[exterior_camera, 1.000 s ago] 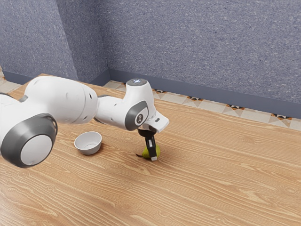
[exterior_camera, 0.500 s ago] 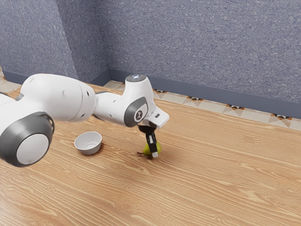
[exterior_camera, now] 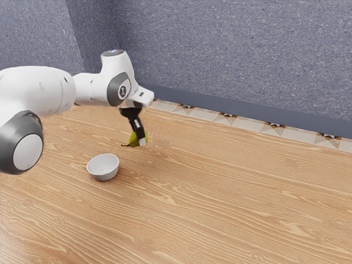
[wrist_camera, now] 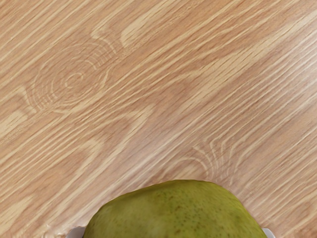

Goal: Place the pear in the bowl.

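Carried up and toward the exterior view's left since the earlier frame, a yellow-green pear (exterior_camera: 133, 140) with a thin dark stem now appears to hang above the pale brown wood-grain desk (exterior_camera: 220, 192). The white jointed robot arm (exterior_camera: 36, 91) has swung the same way, with its wrist higher. Its black two-finger end effector (exterior_camera: 139, 139) is grasping the pear: in the wrist view, pale fingertips (wrist_camera: 76, 233) press it from both sides. The stem points toward the exterior view's left.

A small round white bowl (exterior_camera: 103, 175) has stayed where it was on the desk. From where I stand, the pear is up and to the right of the bowl, outside it and apart from it.

For the task, I judge that the pick-up is done and the carry is under way; the placing remains. The pear probably needs to travel farther left and toward the near side, centre over the bowl, then be lowered and let go. Released too soon, it could strike the rim and roll away.
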Robot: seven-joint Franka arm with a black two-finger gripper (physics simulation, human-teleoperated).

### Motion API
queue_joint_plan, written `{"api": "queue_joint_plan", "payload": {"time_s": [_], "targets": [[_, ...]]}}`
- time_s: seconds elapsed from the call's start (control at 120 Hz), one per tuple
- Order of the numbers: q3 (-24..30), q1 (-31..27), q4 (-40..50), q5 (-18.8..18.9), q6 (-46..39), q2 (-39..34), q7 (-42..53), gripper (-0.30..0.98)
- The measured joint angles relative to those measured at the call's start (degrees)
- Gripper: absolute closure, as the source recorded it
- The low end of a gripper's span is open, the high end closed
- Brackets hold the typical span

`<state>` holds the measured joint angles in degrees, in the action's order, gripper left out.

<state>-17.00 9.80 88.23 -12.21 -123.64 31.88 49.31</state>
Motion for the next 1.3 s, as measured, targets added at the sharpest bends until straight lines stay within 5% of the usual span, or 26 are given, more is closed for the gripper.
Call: {"api": "queue_joint_plan", "payload": {"time_s": [0.4,1.033,1.3], "targets": [[-5.6,-1.8,7.4,0.2,4.6,-6.1,0.0,0.46],[-11.1,3.9,20.0,0.4,0.1,-9.7,-0.1,0.46],[-11.0,4.1,19.4,-0.1,-0.3,-8.4,0.3,0.29]]}}
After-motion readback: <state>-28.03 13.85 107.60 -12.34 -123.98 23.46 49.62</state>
